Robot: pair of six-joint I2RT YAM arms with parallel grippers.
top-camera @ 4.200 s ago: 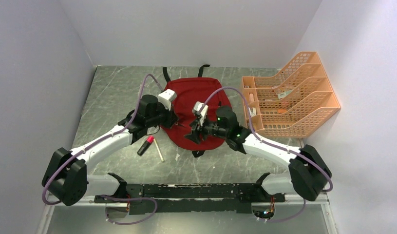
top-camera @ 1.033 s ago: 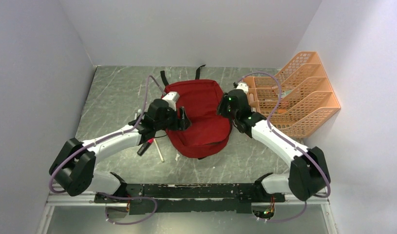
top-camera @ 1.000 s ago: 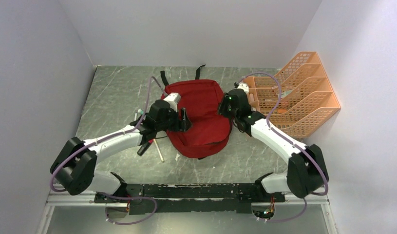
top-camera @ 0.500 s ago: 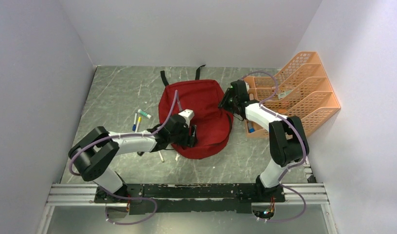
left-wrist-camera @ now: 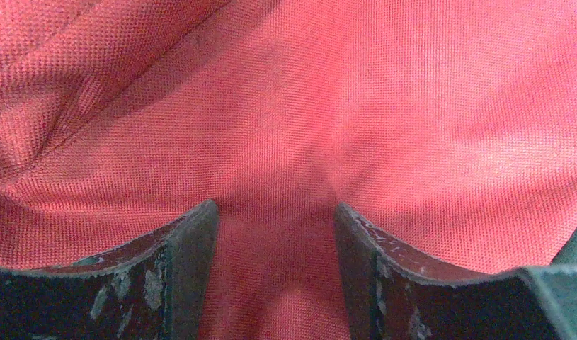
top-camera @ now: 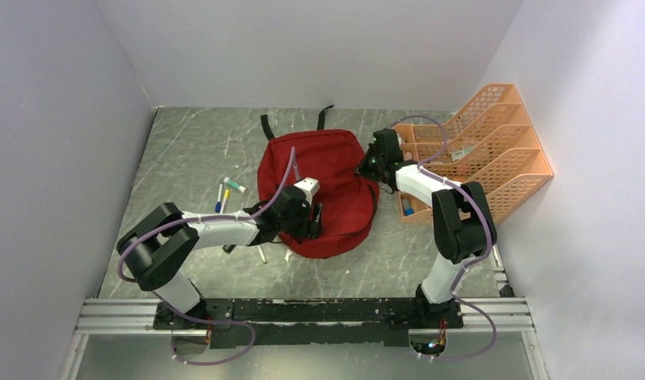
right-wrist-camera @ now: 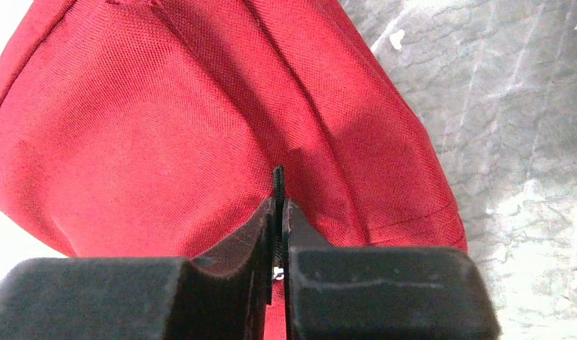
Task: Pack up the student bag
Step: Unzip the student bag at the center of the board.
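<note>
The student bag (top-camera: 327,170), dark red with black straps at its far end, lies flat in the middle of the table. My left gripper (top-camera: 317,222) rests on its near part. In the left wrist view it (left-wrist-camera: 275,212) stands open, fingertips (left-wrist-camera: 190,241) pressed into the red fabric (left-wrist-camera: 342,106), which bulges between them. My right gripper (top-camera: 367,167) is at the bag's right edge. The right wrist view shows it (right-wrist-camera: 279,202) shut on a thin black zipper pull (right-wrist-camera: 278,180) sticking up from between the jaws, with the bag (right-wrist-camera: 165,142) beyond.
An orange mesh file organizer (top-camera: 477,158) stands at the right, close to my right arm, with a small blue item (top-camera: 407,210) in its near end. Two pens (top-camera: 233,185) (top-camera: 221,195) lie left of the bag. A thin stick (top-camera: 261,253) lies under my left forearm.
My right gripper has closed on the zipper pull at the bag's right edge. My left gripper moved from the bag's left side onto its near part, uncovering the pens.
</note>
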